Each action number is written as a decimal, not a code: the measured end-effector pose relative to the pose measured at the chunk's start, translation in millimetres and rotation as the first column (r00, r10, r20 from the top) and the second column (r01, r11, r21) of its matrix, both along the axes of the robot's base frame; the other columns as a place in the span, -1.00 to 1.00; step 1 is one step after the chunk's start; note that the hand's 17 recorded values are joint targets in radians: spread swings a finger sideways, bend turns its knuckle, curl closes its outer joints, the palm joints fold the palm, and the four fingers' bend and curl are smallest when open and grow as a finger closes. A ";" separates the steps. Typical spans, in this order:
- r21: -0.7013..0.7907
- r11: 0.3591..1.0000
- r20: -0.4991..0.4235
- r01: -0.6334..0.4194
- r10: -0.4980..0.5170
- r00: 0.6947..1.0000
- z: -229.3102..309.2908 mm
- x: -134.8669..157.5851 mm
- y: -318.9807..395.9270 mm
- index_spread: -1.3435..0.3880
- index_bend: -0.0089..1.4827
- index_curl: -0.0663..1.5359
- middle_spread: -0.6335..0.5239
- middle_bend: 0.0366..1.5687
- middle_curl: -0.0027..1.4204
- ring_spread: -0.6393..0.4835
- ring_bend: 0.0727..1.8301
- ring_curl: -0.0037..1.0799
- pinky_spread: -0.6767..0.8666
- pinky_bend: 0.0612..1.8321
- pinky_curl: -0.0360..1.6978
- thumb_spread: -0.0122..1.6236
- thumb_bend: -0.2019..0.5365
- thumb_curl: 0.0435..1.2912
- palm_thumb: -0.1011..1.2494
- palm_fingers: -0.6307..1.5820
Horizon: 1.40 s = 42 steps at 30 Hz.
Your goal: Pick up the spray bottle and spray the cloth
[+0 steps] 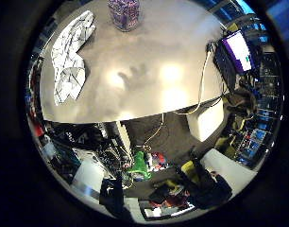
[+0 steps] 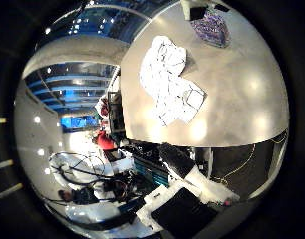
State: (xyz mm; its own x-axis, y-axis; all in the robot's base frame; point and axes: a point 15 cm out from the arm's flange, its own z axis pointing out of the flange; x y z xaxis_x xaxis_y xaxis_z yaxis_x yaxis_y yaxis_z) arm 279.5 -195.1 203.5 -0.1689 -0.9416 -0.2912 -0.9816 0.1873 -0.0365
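Both palm views look down from well above the table [image 1: 149,80], so the hand appears to hang high over the scene, probably before any descent toward the grasp. None of the hand's fingers show in either view, so I cannot tell how far open it is or whether it has hold of anything.

The spray bottle [image 1: 124,13] stands on the table, its purple patterned body visible with something white and black above it in the thumb-side view that may be its trigger head; its top is cut off there. The cloth [image 2: 168,82], white with thin dark lines, lies crumpled and flat on the table at roughly 8 o'clock from the bottle, near it but apart, presumably laid out there as the target for the spray.

A laptop [image 1: 236,52] with a lit screen sits at the table's far edge, well apart from both. The clutter on the floor below is hard to make out.
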 end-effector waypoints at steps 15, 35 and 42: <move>0.071 0.985 -0.006 0.155 -0.155 0.988 -15.7 -28.4 -31.5 0.19 -0.77 -0.50 0.20 -0.80 -0.58 0.44 -0.86 -0.61 0.38 -0.74 -0.58 0.28 -0.54 -0.64 -0.05 -0.34; 0.446 0.829 0.123 0.337 -0.430 0.895 -9.2 13.3 -119.5 0.25 -0.80 -0.62 0.28 -0.81 -0.57 0.45 -0.78 -0.51 0.38 -0.59 -0.56 0.14 -0.54 -0.64 -0.37 -0.47; 0.485 0.833 0.151 0.269 -0.382 0.912 -17.3 44.2 -102.5 0.25 -0.80 -0.64 0.29 -0.81 -0.58 0.45 -0.79 -0.51 0.37 -0.60 -0.58 0.14 -0.54 -0.62 -0.37 -0.48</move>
State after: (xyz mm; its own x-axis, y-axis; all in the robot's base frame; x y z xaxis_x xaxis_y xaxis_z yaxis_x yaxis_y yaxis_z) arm 323.6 -297.6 186.2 -0.3165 -0.6025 -0.7326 -0.8334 0.5455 -0.0885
